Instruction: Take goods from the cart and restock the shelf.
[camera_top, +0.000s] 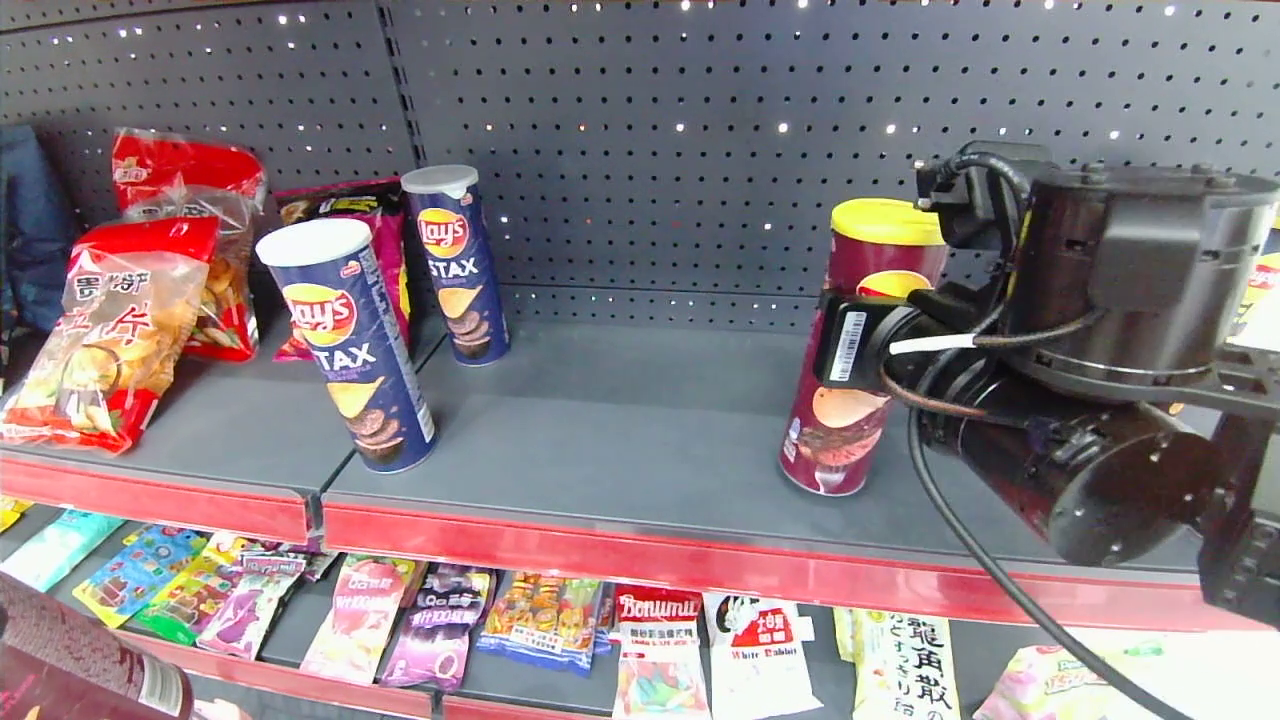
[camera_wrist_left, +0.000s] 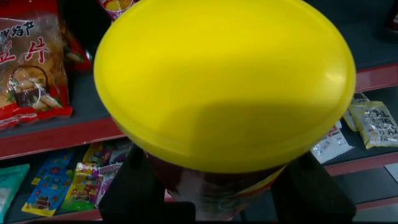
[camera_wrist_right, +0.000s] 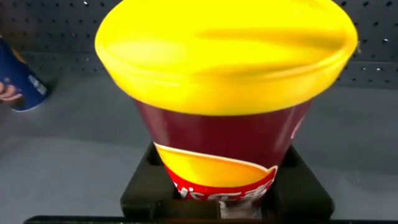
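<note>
Two cans, one per gripper. My right gripper is clamped on the maroon can, which stands on the top shelf, right side, near the front edge. My left gripper grips a second maroon can, low at near left. Near blue can and far blue can stand further left.

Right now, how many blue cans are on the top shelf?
2. One blue white-lidded chip can stands near the grey shelf's front edge; the other stands farther back.

Black right arm, looped cable, barcode sticker
</note>
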